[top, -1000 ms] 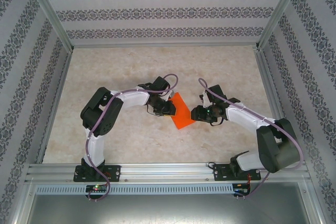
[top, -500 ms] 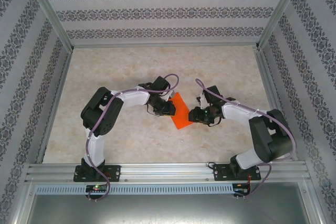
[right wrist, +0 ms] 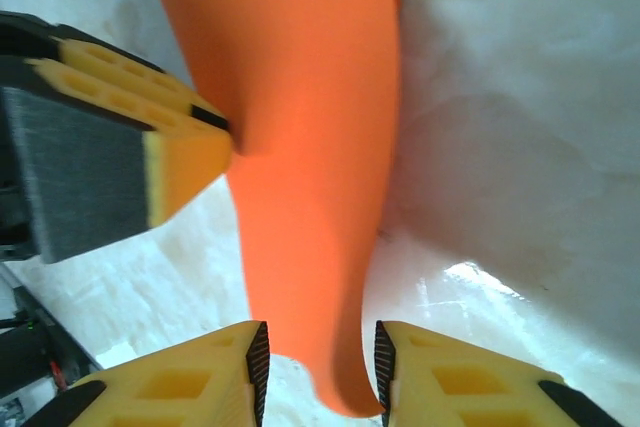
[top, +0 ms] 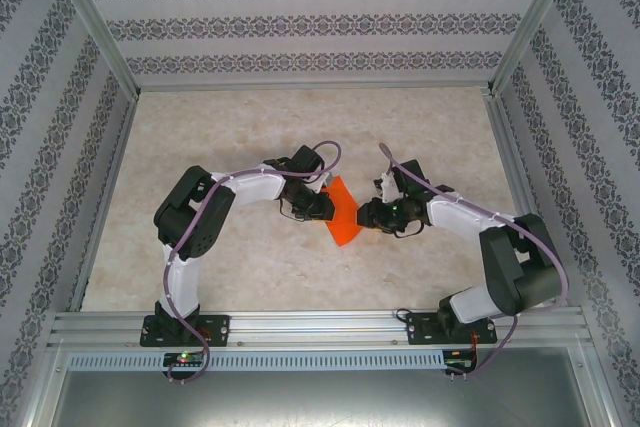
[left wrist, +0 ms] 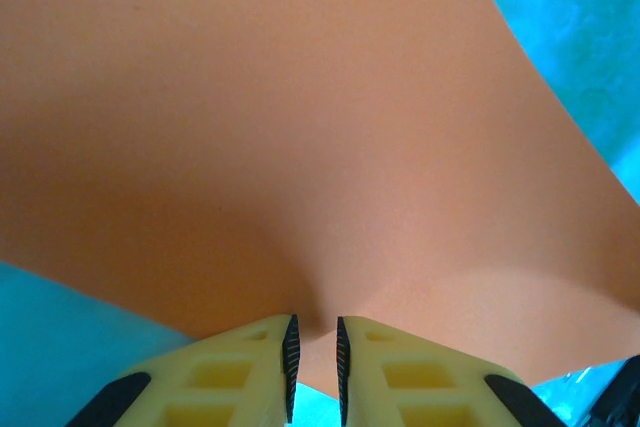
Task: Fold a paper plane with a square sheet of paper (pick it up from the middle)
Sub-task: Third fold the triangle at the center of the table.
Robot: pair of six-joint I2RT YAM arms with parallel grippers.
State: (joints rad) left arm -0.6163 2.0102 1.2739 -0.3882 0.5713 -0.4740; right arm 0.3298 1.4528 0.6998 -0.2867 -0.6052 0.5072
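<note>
The square sheet of paper [top: 342, 219] is bright orange and hangs curved above the table between my two grippers. My left gripper [top: 325, 205] is shut on its left edge; in the left wrist view the sheet [left wrist: 300, 127] puckers where it enters the narrow gap of that gripper [left wrist: 313, 332]. My right gripper [top: 362, 215] meets the sheet from the right. Its jaws [right wrist: 318, 347] stand open on either side of the curled lower end of the sheet [right wrist: 310, 147], which brushes the right pad. One yellow finger of the left gripper [right wrist: 185, 162] presses the sheet from the left.
The marbled tabletop [top: 250, 127] lies bare around the arms. Aluminium frame posts [top: 108, 47] and patterned walls close off the left, right and back. A metal rail [top: 320, 325] runs along the near edge by the arm bases.
My right gripper has moved left onto the sheet's right end and its jaws have narrowed around it. The sheet now looks narrower from above. The left gripper has kept its hold.
</note>
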